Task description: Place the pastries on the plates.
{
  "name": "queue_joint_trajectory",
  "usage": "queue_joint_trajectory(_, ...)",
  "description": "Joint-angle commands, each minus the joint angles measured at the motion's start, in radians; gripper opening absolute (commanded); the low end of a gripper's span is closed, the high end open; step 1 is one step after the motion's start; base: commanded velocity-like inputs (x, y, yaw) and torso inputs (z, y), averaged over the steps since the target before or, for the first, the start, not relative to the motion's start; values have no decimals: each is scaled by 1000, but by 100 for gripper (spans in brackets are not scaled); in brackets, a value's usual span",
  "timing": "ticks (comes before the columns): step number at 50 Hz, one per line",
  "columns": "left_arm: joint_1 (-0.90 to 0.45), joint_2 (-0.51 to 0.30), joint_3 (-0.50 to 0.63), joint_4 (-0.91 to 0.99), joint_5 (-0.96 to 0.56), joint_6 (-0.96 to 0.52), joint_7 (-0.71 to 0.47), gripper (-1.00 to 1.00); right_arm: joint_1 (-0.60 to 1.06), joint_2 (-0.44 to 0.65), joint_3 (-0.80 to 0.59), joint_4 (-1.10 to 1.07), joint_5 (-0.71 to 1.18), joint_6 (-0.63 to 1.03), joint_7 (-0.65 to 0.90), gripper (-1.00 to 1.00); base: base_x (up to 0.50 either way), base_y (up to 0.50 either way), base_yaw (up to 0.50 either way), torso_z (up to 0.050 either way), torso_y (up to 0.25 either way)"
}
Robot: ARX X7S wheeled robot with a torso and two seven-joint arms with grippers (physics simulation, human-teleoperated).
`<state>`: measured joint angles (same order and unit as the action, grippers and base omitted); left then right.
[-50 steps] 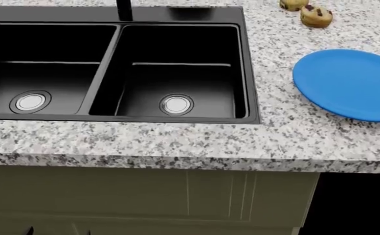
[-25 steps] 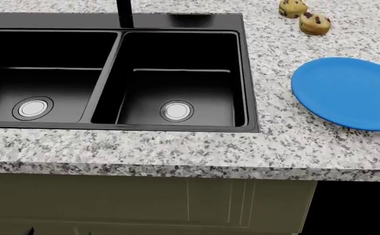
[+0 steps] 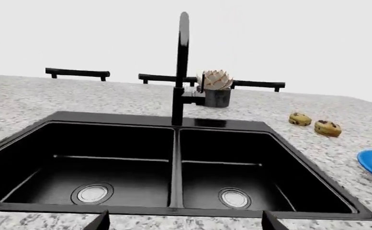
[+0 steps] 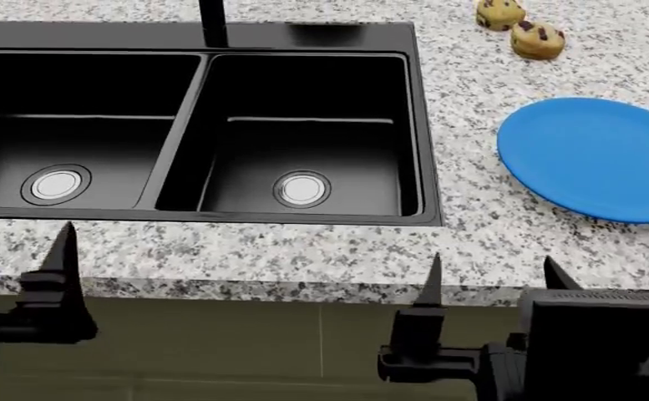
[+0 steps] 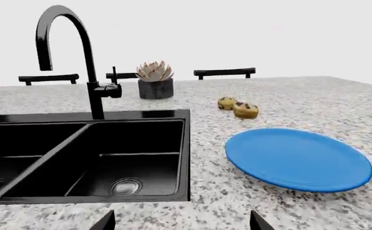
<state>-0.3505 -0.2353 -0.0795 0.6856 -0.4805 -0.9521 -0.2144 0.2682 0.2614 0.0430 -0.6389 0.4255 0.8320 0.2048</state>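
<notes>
Right gripper (image 4: pixel 488 280) open, jaws spread and empty, sitting at the counter edge in front of the sink's right end; left gripper (image 3: pixel 182 220) also open and empty, in front of the sink's other basin. Blue plate (image 4: pixel 594 157) lies on the granite just right of the sink, nothing on it. Two chocolate-chip muffins (image 4: pixel 521 28) sit side by side behind the plate, beyond the sink's far right corner. Wooden plate not visible. Risk: long reach over the plate; a low pass could shove it, or nudge one muffin into its neighbour.
</notes>
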Motion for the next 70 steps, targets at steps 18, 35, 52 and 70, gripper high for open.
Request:
queue_joint_trajectory(18, -219, 24, -242, 246, -268, -408, -83, 100, 265, 9, 330, -384, 421, 619, 81, 100, 0, -410, 0, 0, 0)
queue_joint_trajectory(35, -193, -1, -243, 239, -269, -388, -101, 100, 250, 29, 349, -366, 472, 600, 136, 100, 0, -500, 0, 0, 0)
queue_joint_trajectory(52, -199, -20, -239, 235, -280, -377, -121, 100, 236, 58, 312, -337, 483, 552, 158, 100, 0, -500, 0, 0, 0)
queue_joint_trajectory(70, -407, -33, -320, 213, -418, -549, -163, 100, 551, 156, 342, -201, 810, 736, 398, 100, 0, -127, 0, 0, 0)
